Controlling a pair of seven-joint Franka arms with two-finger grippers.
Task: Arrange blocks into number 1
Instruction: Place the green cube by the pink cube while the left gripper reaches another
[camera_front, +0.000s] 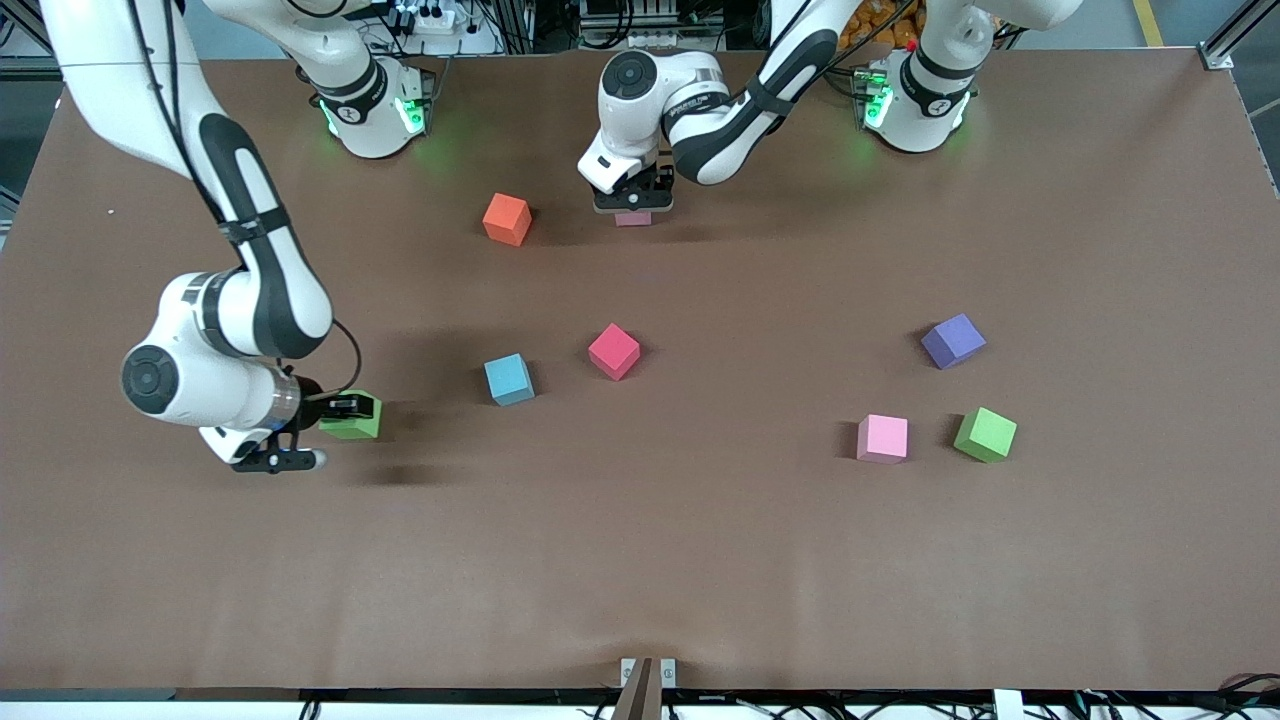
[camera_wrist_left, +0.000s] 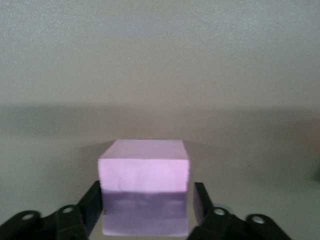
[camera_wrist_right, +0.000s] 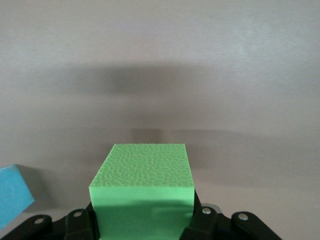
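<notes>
My left gripper (camera_front: 632, 206) is down over a light pink cube (camera_front: 632, 218) that rests on the table beside the orange cube. In the left wrist view its jaws stand on either side of this pink cube (camera_wrist_left: 144, 175), with a thin gap showing at one finger (camera_wrist_left: 200, 200). My right gripper (camera_front: 345, 410) is shut on a lime green cube (camera_wrist_right: 142, 195) and holds it just over the table at the right arm's end. On the table lie a red cube (camera_front: 613, 351), a purple cube (camera_front: 952, 340), a second pink cube (camera_front: 882, 438) and a second green cube (camera_front: 985, 434).
An orange cube (camera_front: 507, 219) sits near the arms' bases. A light-blue cube (camera_front: 509, 379) lies beside the red one, and its corner shows in the right wrist view (camera_wrist_right: 12, 200). The brown table (camera_front: 640, 560) is bare nearer the front camera.
</notes>
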